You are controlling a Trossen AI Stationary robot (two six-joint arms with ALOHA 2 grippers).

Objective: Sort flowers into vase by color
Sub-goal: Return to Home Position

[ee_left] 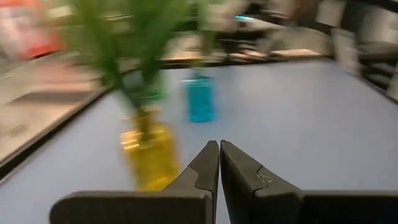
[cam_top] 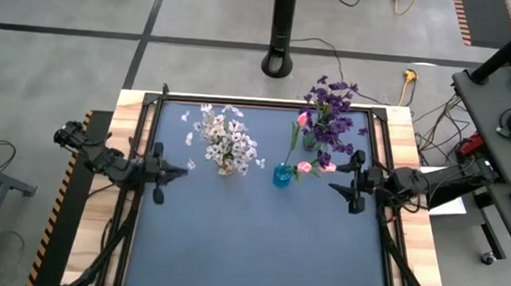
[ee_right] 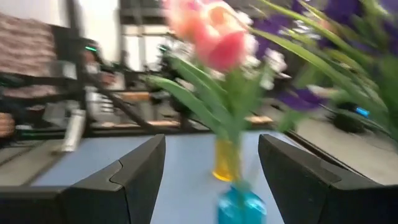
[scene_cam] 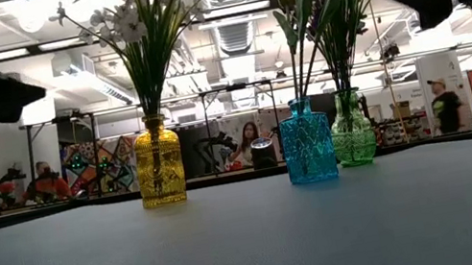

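Note:
Three glass vases stand on the blue mat. The yellow vase (scene_cam: 160,170) holds white flowers (cam_top: 227,143), the blue vase (scene_cam: 307,144) holds pink tulips (ee_right: 217,37), and the green vase (scene_cam: 351,130) holds purple flowers (cam_top: 330,112). All the stems stick down into the vase necks. My left gripper (ee_left: 219,155) hovers at the table's left, shut and empty, pointing toward the yellow vase (ee_left: 149,158). My right gripper (ee_right: 211,162) hovers at the table's right, open and empty, facing the blue vase (ee_right: 242,208) and its tulips.
The near half of the mat (cam_top: 257,251) lies bare in front of the vases. A black frame (cam_top: 267,101) runs along the table's far edge. People sit and stand in the room beyond the table in the low view.

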